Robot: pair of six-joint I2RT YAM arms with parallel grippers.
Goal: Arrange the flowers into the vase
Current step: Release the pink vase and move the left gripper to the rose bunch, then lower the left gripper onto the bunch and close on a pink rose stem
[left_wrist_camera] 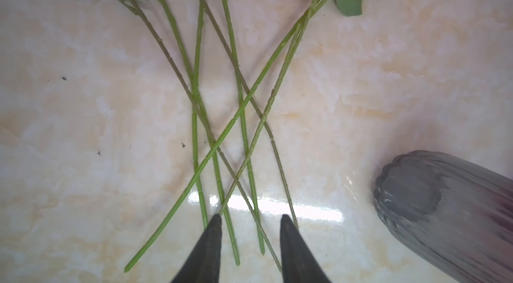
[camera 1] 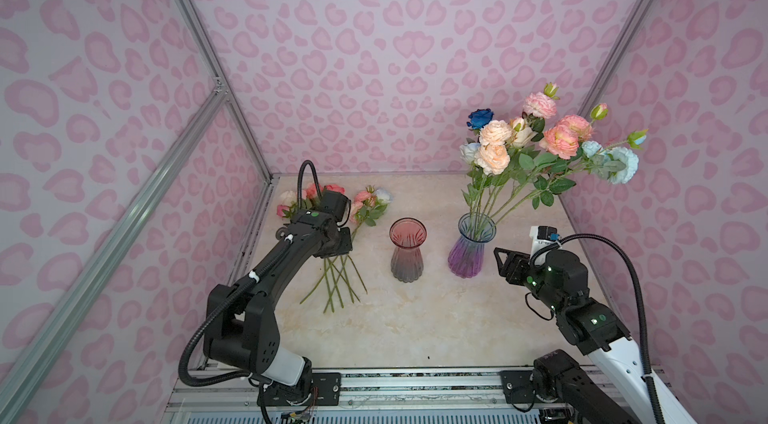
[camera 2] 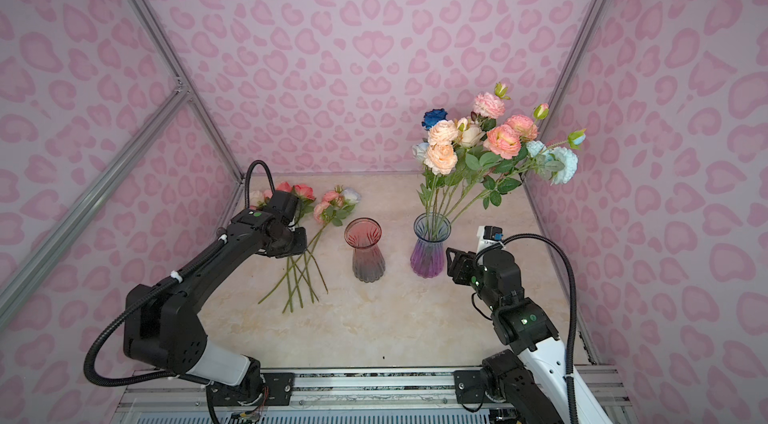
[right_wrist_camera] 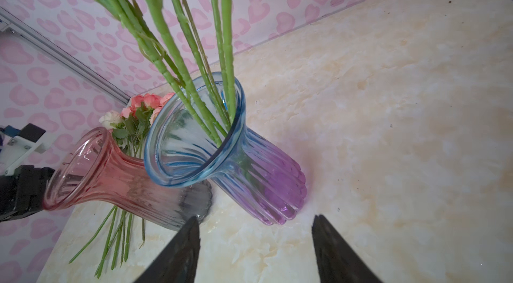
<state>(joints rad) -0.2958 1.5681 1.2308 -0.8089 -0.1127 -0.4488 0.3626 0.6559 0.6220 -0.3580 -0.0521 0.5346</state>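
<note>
Hovering over loose stems, both grippers holding nothing

The marbled counter point(camera 1: 415, 318) carries everything. The arranged flowers point(camera 1: 552, 143) rise tall from the blue-purple vase point(camera 1: 471, 249), which stands just ahead of the right gripper point(right_wrist_camera: 255, 219), near it but apart. That gripper's jaws are spread wide with only bare counter between them. The loose flowers point(camera 1: 365, 205) lie flat in a crossed fan directly under the left gripper point(left_wrist_camera: 251, 220). Several stem ends run between its partly parted jaws, and none is pinched. The pink-grey vase point(camera 1: 407, 251) stands upright beside the left gripper, between it and the right gripper.
</note>
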